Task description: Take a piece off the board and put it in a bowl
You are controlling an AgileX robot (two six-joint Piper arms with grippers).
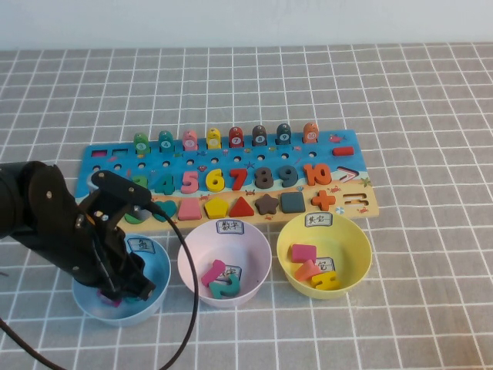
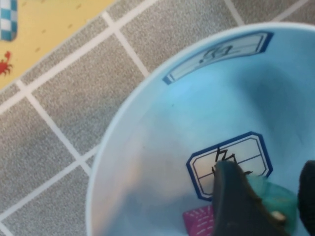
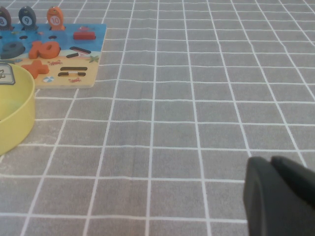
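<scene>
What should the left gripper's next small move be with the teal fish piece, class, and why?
Probably open and let go. The left gripper is down inside the light blue bowl, with the teal fish piece between its fingers, low beside a pink piece. The right gripper sits apart over bare cloth, fingers together.

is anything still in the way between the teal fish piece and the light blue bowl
Nothing visible is. The left gripper is already down inside the light blue plastic bowl, with the small teal fish-shaped piece between its jaws above the bowl's floor. A pink striped piece lies beside it. The right gripper hangs over bare cloth, away from the bowl.
</scene>
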